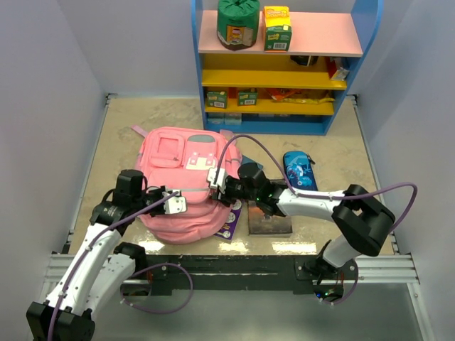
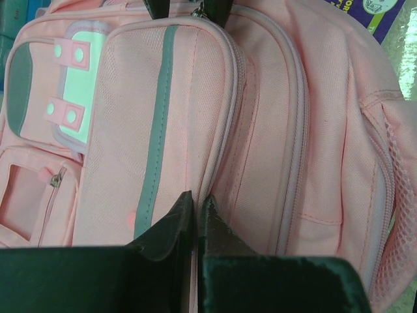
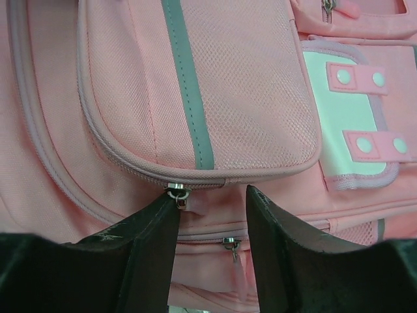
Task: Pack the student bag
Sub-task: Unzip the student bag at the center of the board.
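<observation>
One soft, floppy student bag (image 1: 178,177): pinch its zip pull (image 3: 177,194) with your right gripper (image 3: 212,192), jaws spread; left gripper (image 2: 197,199) sits closed.

Shelf (image 1: 320,35) at back; blue pencil case (image 1: 298,170) nearby.

Table (image 1: 117,149) lies open left of the student bag (image 1: 178,160); pencil case (image 1: 299,170) and shelf (image 1: 270,106) hem its right.
</observation>
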